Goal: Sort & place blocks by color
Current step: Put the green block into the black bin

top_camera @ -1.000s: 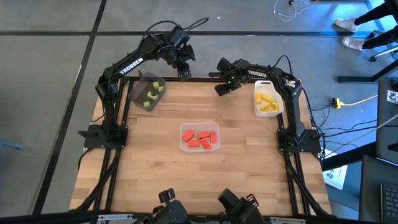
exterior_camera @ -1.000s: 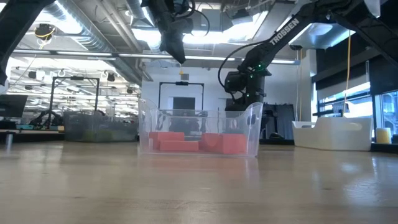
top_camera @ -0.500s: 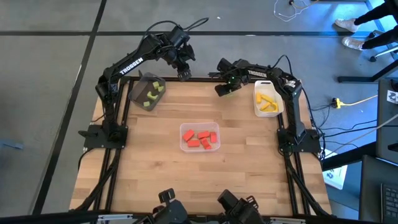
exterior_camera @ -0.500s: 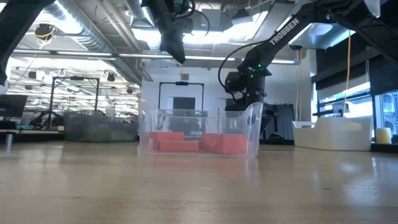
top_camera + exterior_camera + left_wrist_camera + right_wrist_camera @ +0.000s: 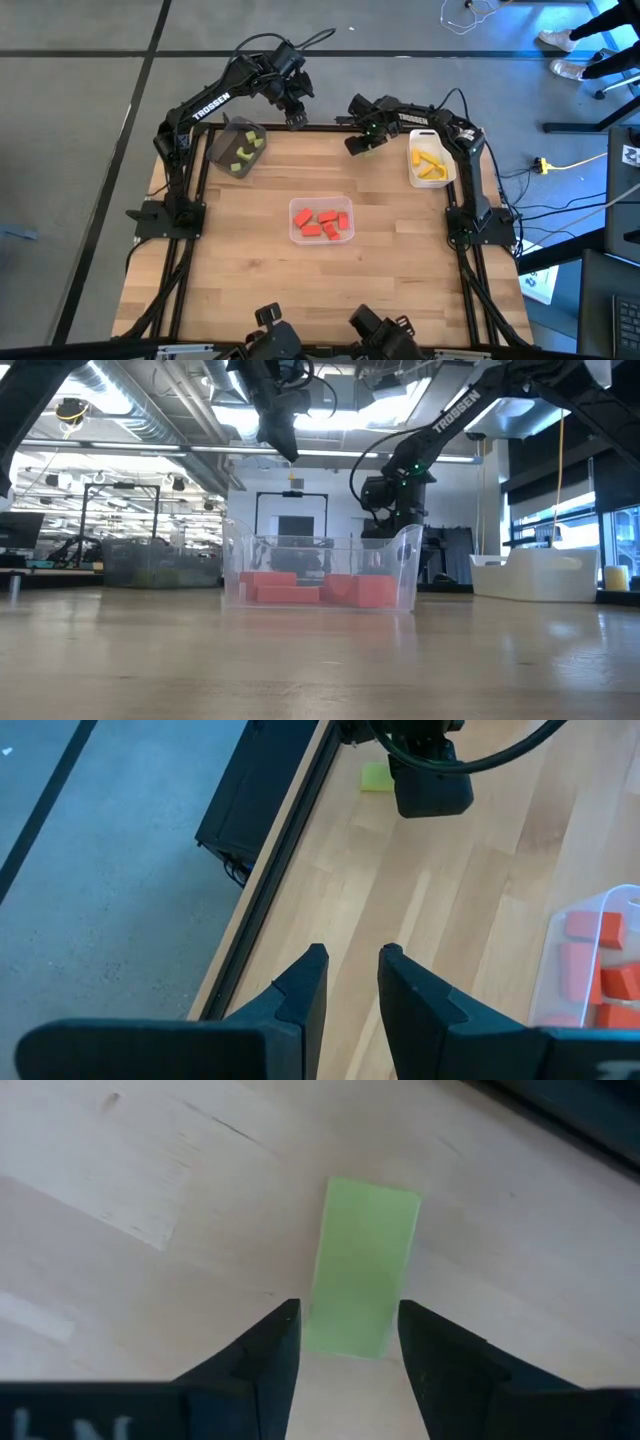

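We see the right tool [image 5: 342,1342] low over the tabletop's [image 5: 380,270] far edge, fingers straddling a light green block [image 5: 360,1280] lying flat. The left tool [image 5: 350,982] hovers nearby, fingers narrowly parted, holding nothing.

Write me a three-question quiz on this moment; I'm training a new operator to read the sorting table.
1. True or false: the clear tray holds red blocks.
2. Which tray holds the yellow blocks? A dark grey, B white, C clear.
3. Fill in: the loose block on the table, framed by the right hand, is ___ in colour.

Key: 1 true. 2 B, the white tray. 3 light green.
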